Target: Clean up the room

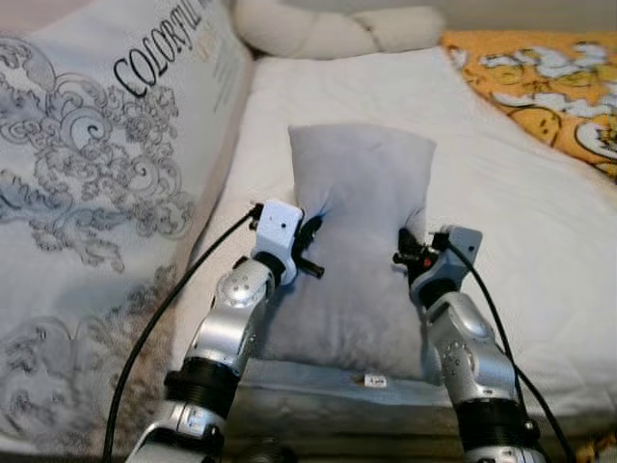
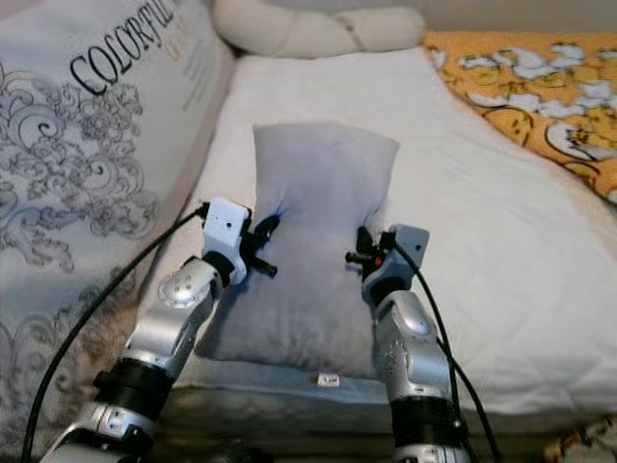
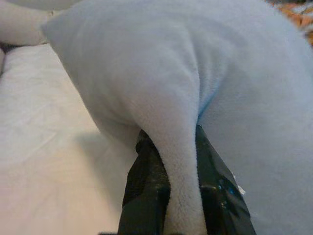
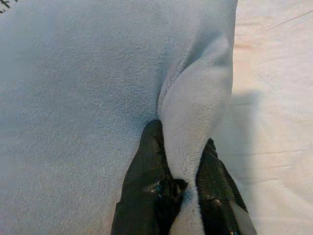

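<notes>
While each gripper, left [image 3: 183, 183] and right [image 4: 183, 186], pinches pillow [image 1: 362, 241] fabric, folds bury fingertips.

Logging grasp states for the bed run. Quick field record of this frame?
surface: white bed
held item: grey pillow, raised off the bed, long axis pointing away from the robot
left pincer: shut on a fold at the pillow's left edge
right pincer: shut on a fold at the pillow's right edge
left of pillow: large patterned cushion with printed lettering
far end: cream braided bolster
right side: orange patterned blanket
</notes>
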You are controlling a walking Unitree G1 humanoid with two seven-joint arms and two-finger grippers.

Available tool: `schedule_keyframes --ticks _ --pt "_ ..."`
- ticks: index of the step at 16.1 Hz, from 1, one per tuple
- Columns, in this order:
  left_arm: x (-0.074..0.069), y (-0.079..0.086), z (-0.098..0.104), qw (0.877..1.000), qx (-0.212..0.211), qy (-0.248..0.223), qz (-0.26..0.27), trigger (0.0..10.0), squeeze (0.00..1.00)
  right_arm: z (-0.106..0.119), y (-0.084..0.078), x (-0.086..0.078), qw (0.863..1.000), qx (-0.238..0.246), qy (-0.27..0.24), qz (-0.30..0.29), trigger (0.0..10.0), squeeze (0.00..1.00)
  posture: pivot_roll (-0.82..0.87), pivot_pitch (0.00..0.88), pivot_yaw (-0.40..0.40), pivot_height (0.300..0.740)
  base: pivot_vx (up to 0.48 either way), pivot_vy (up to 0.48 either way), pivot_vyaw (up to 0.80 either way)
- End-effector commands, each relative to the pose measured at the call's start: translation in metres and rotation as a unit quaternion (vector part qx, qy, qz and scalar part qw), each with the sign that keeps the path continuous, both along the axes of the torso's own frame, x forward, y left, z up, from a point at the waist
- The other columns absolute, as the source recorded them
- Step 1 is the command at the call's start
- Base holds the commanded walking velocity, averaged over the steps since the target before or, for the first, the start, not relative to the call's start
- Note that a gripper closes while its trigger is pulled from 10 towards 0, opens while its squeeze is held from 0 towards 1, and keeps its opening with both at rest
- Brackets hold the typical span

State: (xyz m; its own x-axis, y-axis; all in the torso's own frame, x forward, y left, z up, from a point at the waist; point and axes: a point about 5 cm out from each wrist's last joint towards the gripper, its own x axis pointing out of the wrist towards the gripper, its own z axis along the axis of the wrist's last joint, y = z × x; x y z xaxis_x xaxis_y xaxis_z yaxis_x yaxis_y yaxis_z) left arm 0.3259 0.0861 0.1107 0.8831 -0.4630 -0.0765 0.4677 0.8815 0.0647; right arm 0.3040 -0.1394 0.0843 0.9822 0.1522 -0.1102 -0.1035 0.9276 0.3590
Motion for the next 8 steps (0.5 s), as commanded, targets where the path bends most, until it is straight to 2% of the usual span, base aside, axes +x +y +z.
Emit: schedule_keyframes --ticks 1,4,8 --pt "0.0043 0.0043 0.0099 1.000 0.004 -0.023 0.016 10.0 0.00 0.0031 -0.0016 0.0009 1.000 0.001 -0.004 -0.006 10.0 0.00 -0.03 0.000 0.100 0.740 0.000 0.382 0.00" --pt "0.0077 0.0027 0.0130 1.000 0.007 -0.025 0.016 10.0 0.00 0.0026 -0.0015 0.0028 1.000 0.011 0.001 -0.016 10.0 0.00 -0.02 0.000 0.104 0.740 0.000 0.364 0.00" --pt "0.0094 0.0009 0.0157 0.999 0.017 -0.030 0.016 10.0 0.00 0.0016 -0.0008 0.0041 1.000 0.022 0.006 -0.019 10.0 0.00 -0.01 0.000 0.105 0.740 0.000 0.000 0.00"
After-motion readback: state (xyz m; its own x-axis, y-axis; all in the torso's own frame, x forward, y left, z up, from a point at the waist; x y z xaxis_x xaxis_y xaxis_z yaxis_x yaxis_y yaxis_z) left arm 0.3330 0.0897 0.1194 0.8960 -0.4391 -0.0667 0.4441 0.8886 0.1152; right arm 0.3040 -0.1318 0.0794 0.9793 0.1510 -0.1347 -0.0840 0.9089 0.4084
